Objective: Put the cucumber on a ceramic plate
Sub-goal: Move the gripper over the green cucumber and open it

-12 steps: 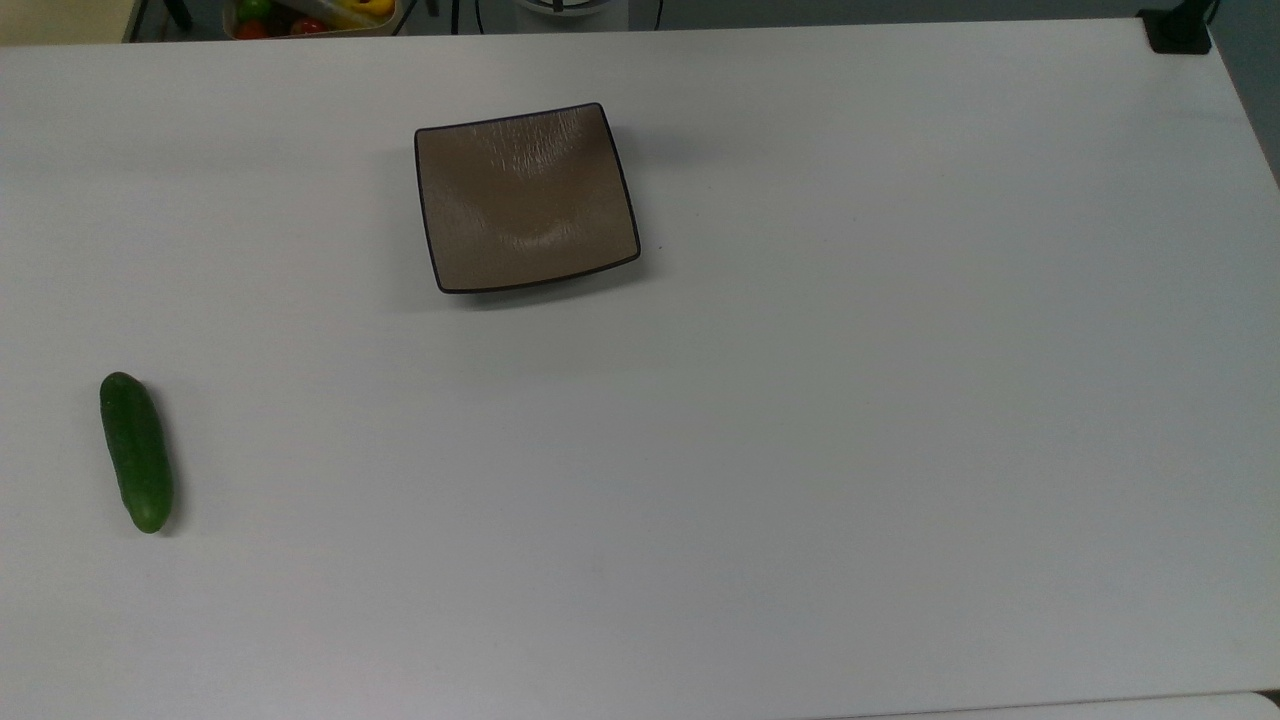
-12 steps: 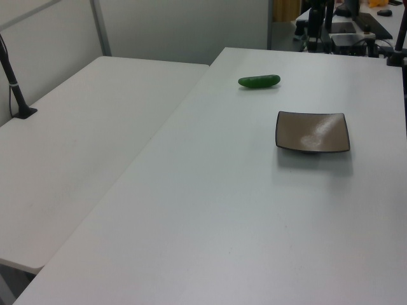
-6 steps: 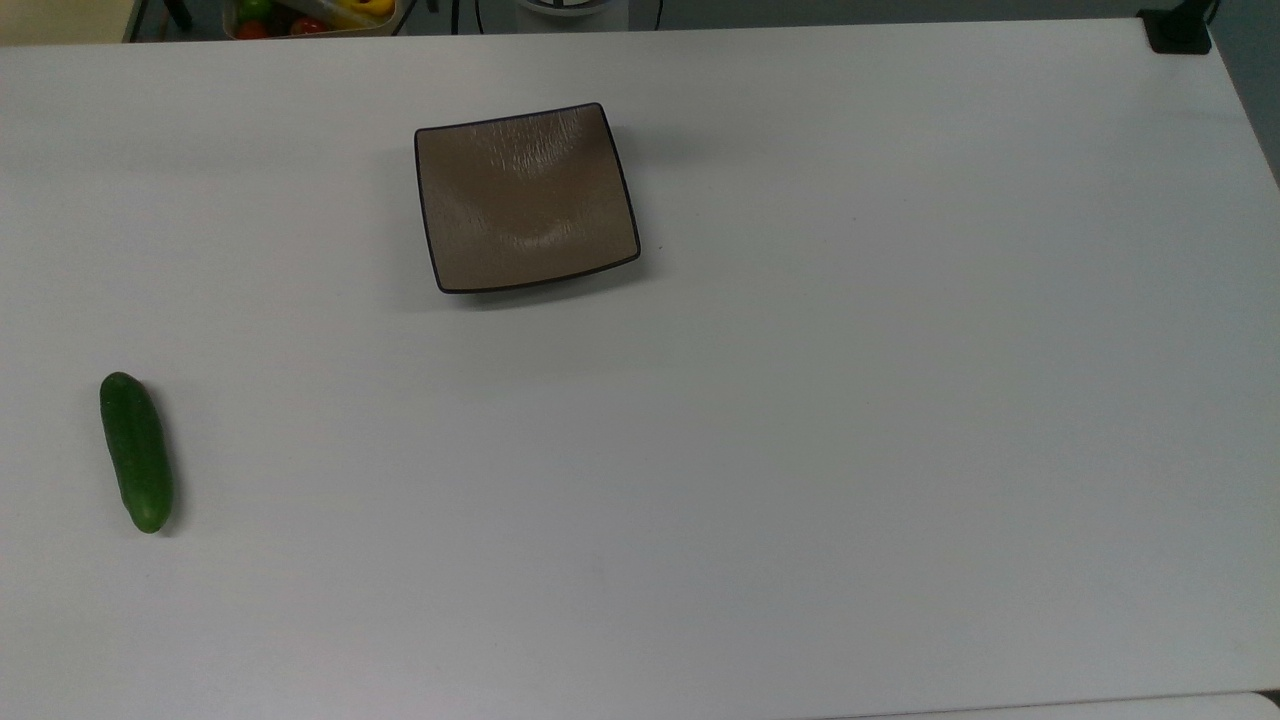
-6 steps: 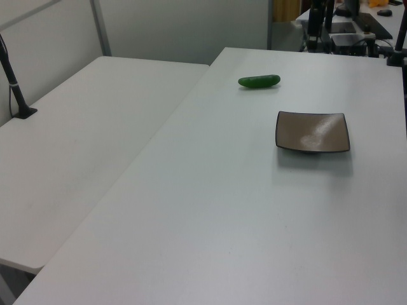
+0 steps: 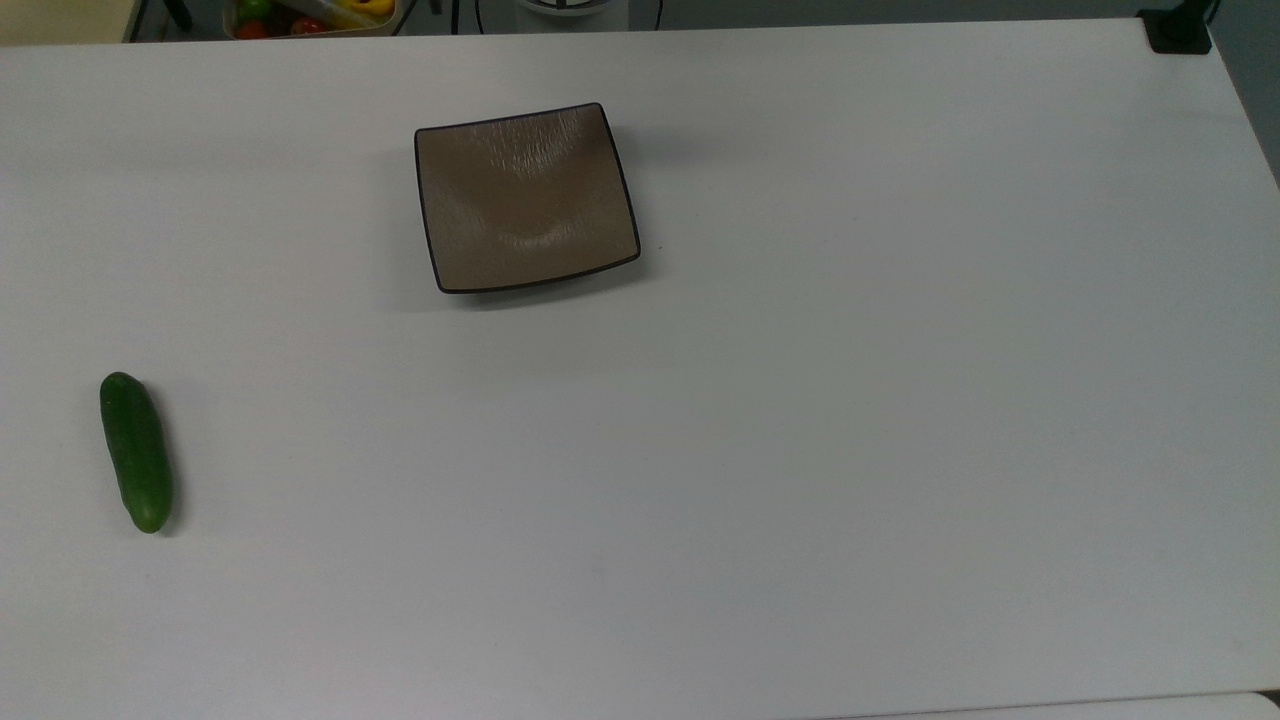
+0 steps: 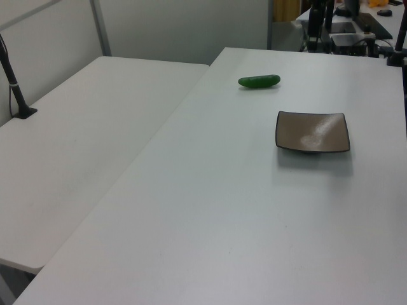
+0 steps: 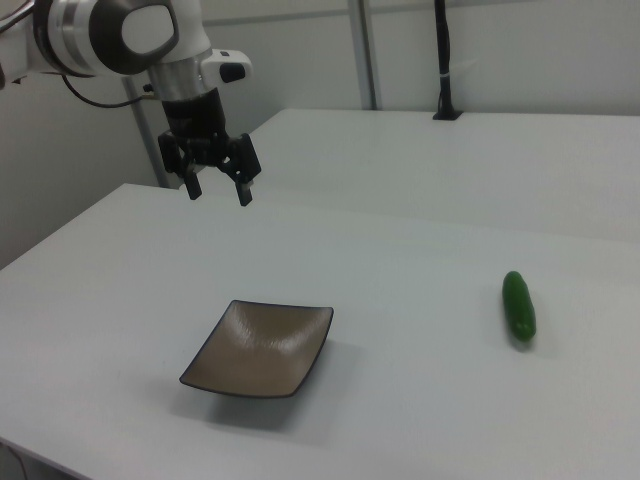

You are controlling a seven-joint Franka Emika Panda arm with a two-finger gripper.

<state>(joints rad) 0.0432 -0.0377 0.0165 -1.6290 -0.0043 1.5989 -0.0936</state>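
At the top view's upper edge, a container of red and yellow produce [image 5: 305,15] is cut off. The small dark green cucumber [image 5: 136,452] lies on the white table [image 5: 800,400], well apart from the square glossy brown ceramic plate [image 5: 525,198]. The black two-finger hand [image 7: 217,189] hangs above the table beyond the plate, fingers spread, holding nothing.

The cucumber [image 5: 136,452] is lying on the surface [image 5: 800,400] near the top view's left edge, well apart from the ceramic plate [image 5: 525,198], which is sitting farther up and toward the middle. In the right view, the ceramic plate [image 7: 260,348] is resting at the right view's lower left and the cucumber [image 7: 518,305] is lying off to the right view's right. The gripper [image 7: 215,190] is hanging above the surface behind the plate, its fingers [image 7: 243,188] spread and pointing down, holding nothing.
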